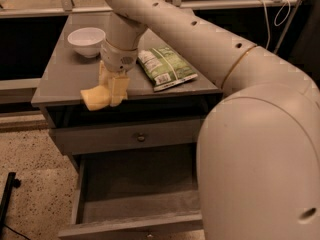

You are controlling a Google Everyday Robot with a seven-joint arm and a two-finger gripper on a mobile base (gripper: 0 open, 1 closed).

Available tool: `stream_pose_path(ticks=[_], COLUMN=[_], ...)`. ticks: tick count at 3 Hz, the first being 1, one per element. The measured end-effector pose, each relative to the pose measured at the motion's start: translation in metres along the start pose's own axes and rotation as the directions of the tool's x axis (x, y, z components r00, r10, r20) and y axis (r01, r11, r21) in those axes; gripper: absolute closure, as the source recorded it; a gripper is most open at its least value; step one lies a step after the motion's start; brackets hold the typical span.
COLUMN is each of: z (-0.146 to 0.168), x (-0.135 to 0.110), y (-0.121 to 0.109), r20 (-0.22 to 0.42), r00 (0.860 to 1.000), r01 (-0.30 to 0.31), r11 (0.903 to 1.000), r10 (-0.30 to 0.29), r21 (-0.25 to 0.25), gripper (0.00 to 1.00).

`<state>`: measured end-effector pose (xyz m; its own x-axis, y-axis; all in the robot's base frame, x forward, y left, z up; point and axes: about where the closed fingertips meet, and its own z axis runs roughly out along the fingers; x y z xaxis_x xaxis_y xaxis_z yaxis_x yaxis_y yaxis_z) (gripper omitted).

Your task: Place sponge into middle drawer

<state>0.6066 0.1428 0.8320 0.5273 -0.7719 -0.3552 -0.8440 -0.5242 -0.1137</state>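
The pale yellow sponge (93, 98) hangs at the front edge of the grey table top (62, 76), partly past the edge. My gripper (111, 99) comes down from above and is closing on the sponge's right side, with its pale fingers (119, 88) around it. The middle drawer (135, 181) is pulled open below and a little to the right of the sponge. Its flat grey floor is bare.
A white bowl (86, 40) stands at the back left of the table top. A green snack bag (165, 67) lies to the right of the gripper. A shut drawer front with a small dark knob (140, 137) sits above the open drawer. My large arm fills the right side.
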Motion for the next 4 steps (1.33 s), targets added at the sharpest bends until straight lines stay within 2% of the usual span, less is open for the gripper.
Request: stream_pose_path(ticks=[1, 2, 3, 4], z=[-0.027, -0.028, 0.005, 0.060], x=[0.003, 0.028, 0.053, 0.093], y=[0.038, 0.099, 0.129, 0.162], r20=[0.026, -0.029, -0.055, -0.091], r00=[0.999, 0.985, 0.969, 0.939], r01=[-0.048, -0.164, -0.227, -0.316], r11=[0.9972, 0.9796, 0.9605, 0.9356], r10=[0.046, 0.168, 0.239, 0.332], r21=[0.057, 0.116, 0.160, 0.159], gripper=[0.96, 1.00, 1.00, 1.00])
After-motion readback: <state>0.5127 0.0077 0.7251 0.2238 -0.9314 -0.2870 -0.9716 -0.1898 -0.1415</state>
